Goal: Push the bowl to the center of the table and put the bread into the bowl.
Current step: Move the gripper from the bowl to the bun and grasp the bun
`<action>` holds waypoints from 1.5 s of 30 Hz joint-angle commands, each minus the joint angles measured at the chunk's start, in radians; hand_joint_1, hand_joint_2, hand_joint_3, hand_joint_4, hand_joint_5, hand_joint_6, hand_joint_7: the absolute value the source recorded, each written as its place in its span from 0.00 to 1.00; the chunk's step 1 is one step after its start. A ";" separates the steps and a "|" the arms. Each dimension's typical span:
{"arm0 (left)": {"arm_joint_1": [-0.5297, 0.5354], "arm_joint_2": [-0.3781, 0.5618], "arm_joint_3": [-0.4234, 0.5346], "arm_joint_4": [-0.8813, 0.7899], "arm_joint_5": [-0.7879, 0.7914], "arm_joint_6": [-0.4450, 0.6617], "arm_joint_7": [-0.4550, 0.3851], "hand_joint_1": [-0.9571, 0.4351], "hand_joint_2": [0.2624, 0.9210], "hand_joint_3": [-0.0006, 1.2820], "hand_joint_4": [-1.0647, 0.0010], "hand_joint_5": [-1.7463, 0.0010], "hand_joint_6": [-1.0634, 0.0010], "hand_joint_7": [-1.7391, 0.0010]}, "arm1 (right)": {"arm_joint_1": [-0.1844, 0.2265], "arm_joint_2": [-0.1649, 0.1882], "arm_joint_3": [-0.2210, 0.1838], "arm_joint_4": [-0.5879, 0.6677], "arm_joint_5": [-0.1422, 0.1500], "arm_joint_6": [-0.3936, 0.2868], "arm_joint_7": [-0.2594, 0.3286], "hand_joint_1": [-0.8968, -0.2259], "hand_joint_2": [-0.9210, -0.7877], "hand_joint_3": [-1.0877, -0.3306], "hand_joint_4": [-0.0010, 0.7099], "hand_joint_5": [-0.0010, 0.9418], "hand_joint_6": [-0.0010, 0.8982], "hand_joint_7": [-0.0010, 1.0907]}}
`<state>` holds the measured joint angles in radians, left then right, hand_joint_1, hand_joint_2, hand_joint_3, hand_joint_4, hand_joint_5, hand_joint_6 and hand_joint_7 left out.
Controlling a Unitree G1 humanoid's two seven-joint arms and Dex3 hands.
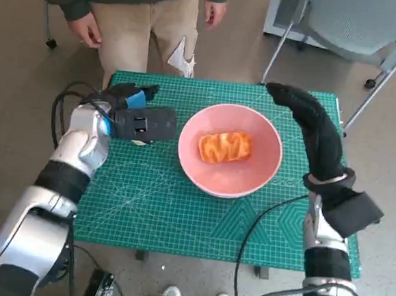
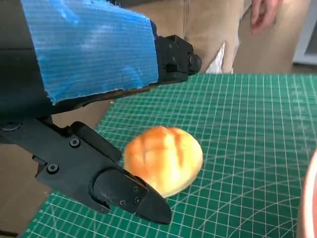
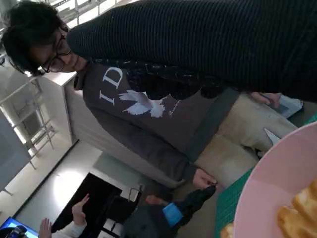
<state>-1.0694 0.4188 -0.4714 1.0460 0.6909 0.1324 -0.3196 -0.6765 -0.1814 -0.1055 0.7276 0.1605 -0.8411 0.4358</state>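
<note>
Two breads show up here, so bear with me. From the head view, the pink bowl [image 1: 229, 159] sits around the middle of the green cutting mat [image 1: 179, 208] and already has a striped, glazed pastry [image 1: 225, 147] lying in it. The left hand [image 1: 137, 119] hovers over the mat just left of the bowl, fingers pointing toward it, with something pale tucked under it. The right hand [image 1: 309, 126] stretches along the bowl's right side up toward the far edge of the mat; can't tell from here whether the glove touches the rim. A person [image 1: 136, 13] in tan trousers stands at the far side of the table.

Left wrist view clears up the pale thing: it's a round golden bun [image 2: 163, 159] resting on the mat. The left hand's black fingers [image 2: 124, 191] sit spread on either side of it, close but not clamped, so nothing is grasped.

Right wrist view: the glove fills the top as a dark band, fingers hardly visible but extended with nothing in them. The bowl's pink rim and a bit of pastry sit in the corner, and the person in a dark sweatshirt is behind.
</note>
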 commanded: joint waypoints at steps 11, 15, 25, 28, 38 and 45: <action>-0.109 -0.073 -0.060 0.216 0.026 -0.025 0.035 0.19 0.65 0.00 1.00 1.00 0.94 1.00 | 0.048 -0.014 -0.001 -0.026 0.001 0.035 -0.004 0.30 0.00 0.32 0.27 0.00 0.00 0.44; -0.114 -0.080 -0.071 0.241 0.026 -0.023 0.033 0.19 0.65 0.00 1.00 1.00 0.94 1.00 | 0.053 -0.015 -0.002 -0.034 0.001 0.042 -0.006 0.30 0.00 0.32 0.27 0.00 0.00 0.44; -0.112 -0.089 -0.088 0.286 0.026 -0.009 0.022 0.20 0.65 0.00 1.00 1.00 0.93 1.00 | 0.064 -0.012 -0.004 -0.052 0.005 0.053 -0.010 0.31 0.00 0.32 0.27 0.00 0.00 0.44; -0.110 -0.089 -0.093 0.295 0.026 -0.005 0.018 0.20 0.66 0.00 1.00 1.00 0.93 1.00 | 0.066 -0.011 -0.004 -0.056 0.006 0.055 -0.010 0.31 0.00 0.32 0.27 0.00 0.00 0.44; -0.108 -0.086 -0.107 0.314 0.028 0.017 0.008 0.21 0.68 0.01 1.00 1.00 0.93 1.00 | 0.067 -0.010 -0.005 -0.055 0.005 0.056 -0.011 0.30 0.00 0.32 0.27 0.00 0.00 0.44; -0.110 -0.088 -0.114 0.323 0.032 0.030 0.002 0.24 0.68 0.00 1.00 1.00 0.93 1.00 | 0.073 -0.012 -0.006 -0.063 0.012 0.060 -0.005 0.30 0.00 0.33 0.27 0.00 0.00 0.44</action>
<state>-1.1620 0.3357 -0.5785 1.3589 0.7089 0.1558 -0.3088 -0.6361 -0.1915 -0.1074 0.6641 0.1603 -0.7972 0.4290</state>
